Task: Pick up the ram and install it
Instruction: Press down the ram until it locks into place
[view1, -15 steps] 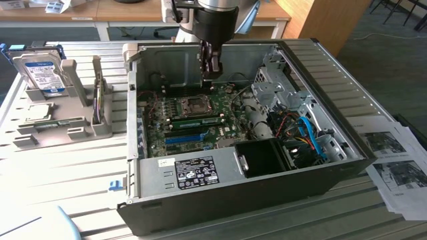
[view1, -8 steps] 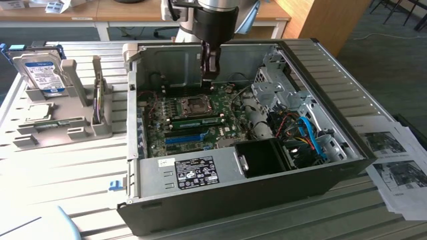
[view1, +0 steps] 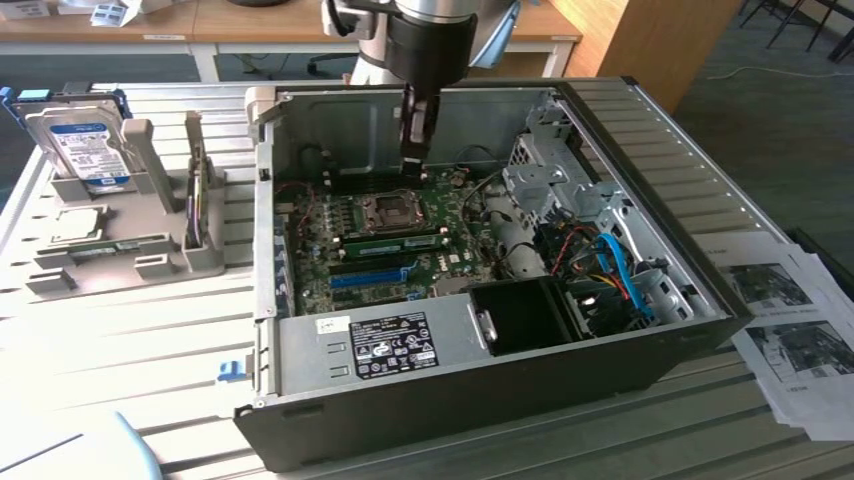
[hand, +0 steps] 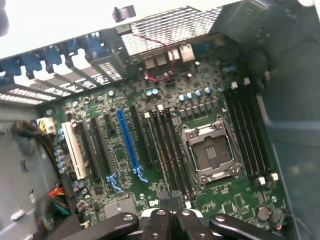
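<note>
Exterior view, from its left: grey stand (view1: 114, 255) on the desk (view1: 134, 345), with a hard drive (view1: 83, 148) propped upright in it. Just beside it is the open computer case (view1: 441, 395), motherboard (view1: 387, 265) facing up. The arm reaches down into the case, and the tool (view1: 415, 165) hangs low over the board at the far side of the CPU socket (view1: 394, 210), above the black memory slots there. The tool is pinched fully closed. I see nothing clamped between its tips, though the wrist view is too dark at the tips to be certain. The ram (view1: 395, 240) reads as the green stick lying along the slots on the near side of the socket, apart from the tool. I cannot tell whether it is pressed fully home or whether its end latches are closed. Further right are the drive cage (view1: 554, 170), loose blue and red cables (view1: 614, 270), then printed sheets (view1: 801, 330) on the desk. Risks, as I judge them: if the stick is only half seated, uneven pressure could tilt it and stress the slot. A closed tool this low could strike the small capacitors or socket frame if it drifts sideways, and the cables are near enough to snag.
</note>
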